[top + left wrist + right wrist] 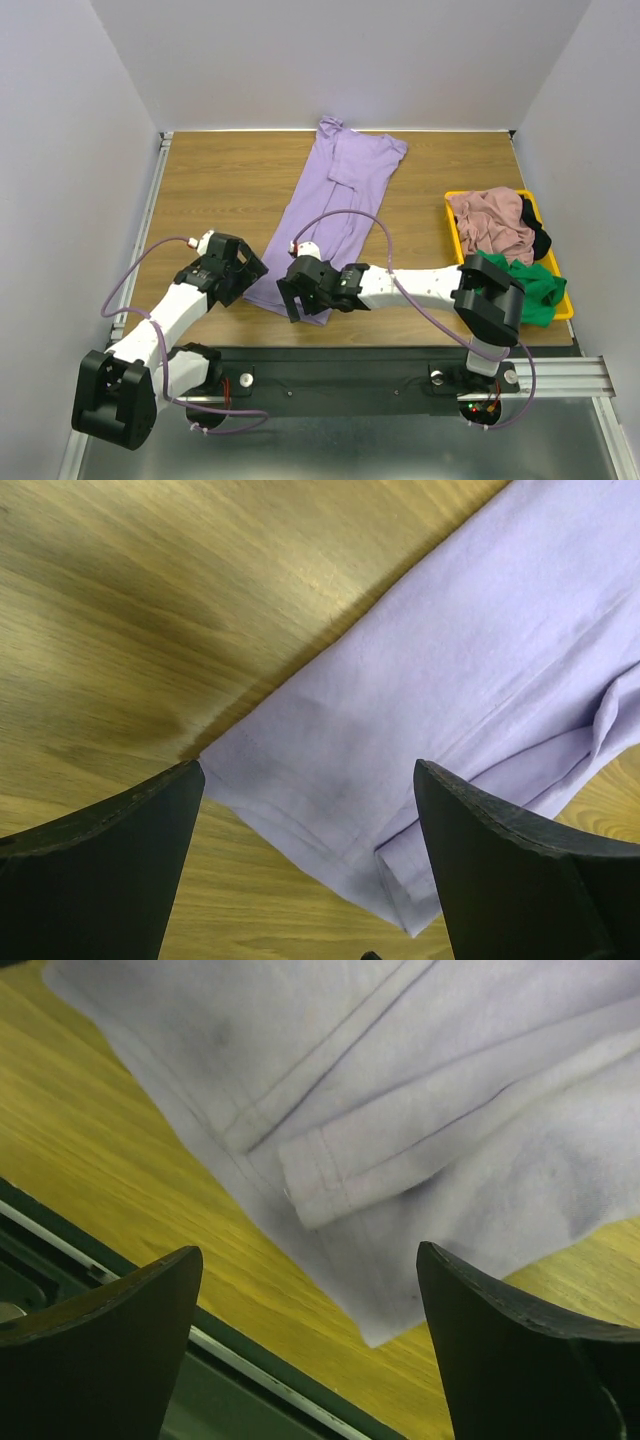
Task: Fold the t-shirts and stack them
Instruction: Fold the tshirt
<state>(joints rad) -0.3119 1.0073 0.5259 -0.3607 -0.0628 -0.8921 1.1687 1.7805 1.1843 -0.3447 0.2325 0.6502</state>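
Lavender t-shirt, soft and folded lengthwise, lies mid-frame; left gripper and right gripper gape wide over its stitched hem, seemingly empty.

Lavender t-shirt folded lengthwise on table, pink, green, black t-shirts heaped at right.
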